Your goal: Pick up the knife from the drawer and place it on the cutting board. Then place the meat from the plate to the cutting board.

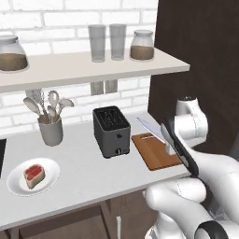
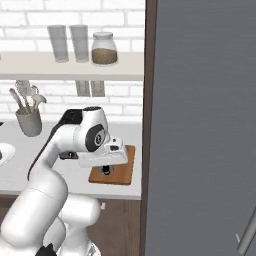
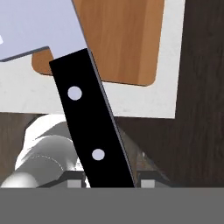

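My gripper (image 3: 111, 182) is shut on the black handle of the knife (image 3: 87, 118), and the silver blade reaches up to the top left of the hand view. Under it lies the reddish-brown cutting board (image 3: 124, 41) on the counter. In the left base view the knife blade (image 1: 150, 127) slants above the far end of the cutting board (image 1: 154, 154), with my forearm below the hand. From the right base the gripper (image 2: 106, 170) hangs just over the cutting board (image 2: 122, 170). At the counter's left, the meat (image 1: 34, 175) lies on the white plate (image 1: 51, 167).
A black toaster (image 1: 111, 130) stands just left of the board. A grey cup of spoons and ladles (image 1: 50, 130) sits by the back wall. A shelf with jars and glasses (image 1: 98, 65) hangs above. A tall dark panel (image 2: 200, 125) closes the right side.
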Robot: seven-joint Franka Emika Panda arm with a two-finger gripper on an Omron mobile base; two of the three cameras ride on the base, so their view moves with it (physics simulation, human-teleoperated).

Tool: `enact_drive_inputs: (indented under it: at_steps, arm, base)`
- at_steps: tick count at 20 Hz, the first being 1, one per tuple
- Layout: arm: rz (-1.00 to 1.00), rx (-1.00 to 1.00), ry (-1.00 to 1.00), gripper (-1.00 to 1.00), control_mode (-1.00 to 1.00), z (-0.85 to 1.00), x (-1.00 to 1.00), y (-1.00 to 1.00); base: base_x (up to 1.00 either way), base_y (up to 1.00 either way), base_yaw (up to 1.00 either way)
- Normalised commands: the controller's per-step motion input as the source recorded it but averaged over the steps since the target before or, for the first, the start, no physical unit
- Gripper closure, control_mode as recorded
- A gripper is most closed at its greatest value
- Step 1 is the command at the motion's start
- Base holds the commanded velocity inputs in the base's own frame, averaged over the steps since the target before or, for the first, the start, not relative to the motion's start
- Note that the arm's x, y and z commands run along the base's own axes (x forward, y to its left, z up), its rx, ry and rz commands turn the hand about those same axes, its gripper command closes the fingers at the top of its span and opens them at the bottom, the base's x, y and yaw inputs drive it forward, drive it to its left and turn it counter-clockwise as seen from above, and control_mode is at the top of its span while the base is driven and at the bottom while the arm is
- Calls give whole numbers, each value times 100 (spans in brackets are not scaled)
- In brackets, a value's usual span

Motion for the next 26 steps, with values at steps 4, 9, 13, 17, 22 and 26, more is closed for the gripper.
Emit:
enact_drive_inputs:
  at_steps: [4, 9, 13, 17, 22, 26]
  arm:
    - [0, 10, 8, 100, -100, -45, 10, 0]
    - [0, 0, 3, 100, -100, -58, 44, 0]
    - [-2, 0, 1, 100, -100, -31, 53, 0]
    - [-3, 0, 0, 100, -100, -28, 60, 0]
    - [-2, 0, 0, 100, -100, -38, 72, 0]
    - [0, 0, 3, 100, -100, -68, 31, -4]
  base:
    - [0, 0, 0]
    - [0, 0, 0]
    - [0, 0, 0]
    - [0, 0, 0]
    - [0, 0, 0]
    - [0, 0, 0]
